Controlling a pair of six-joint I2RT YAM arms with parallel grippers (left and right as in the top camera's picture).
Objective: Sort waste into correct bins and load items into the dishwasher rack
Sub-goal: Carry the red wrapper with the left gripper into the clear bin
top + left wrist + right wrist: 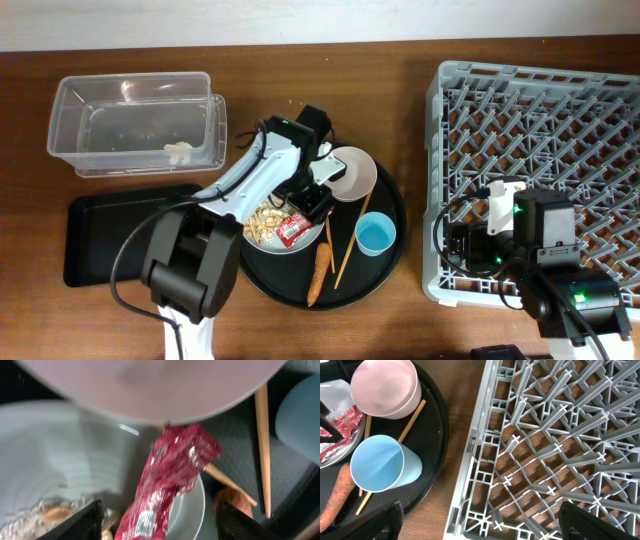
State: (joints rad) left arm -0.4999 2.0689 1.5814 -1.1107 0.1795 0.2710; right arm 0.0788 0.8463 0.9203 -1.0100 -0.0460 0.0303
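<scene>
The red wrapper (293,228) lies on the pale plate (262,244) next to beige scraps (264,221), on a round black tray (392,262). My left gripper (315,207) is open just above the wrapper (172,480), one finger on each side (160,527), not touching it. The carrot (319,272), blue cup (376,235) and pinkish bowl (350,172) sit on the same tray. My right gripper (500,215) is open and empty (485,530) over the grey dishwasher rack's (540,130) left edge. The right wrist view shows the bowl (384,391), cup (382,465) and rack (560,445).
The clear tub (130,120) stands at the back left with a small white scrap (180,152) inside. The shallow black rectangular tray (100,240) lies in front of it. Two wooden chopsticks (343,255) lie on the round tray between the carrot and the cup.
</scene>
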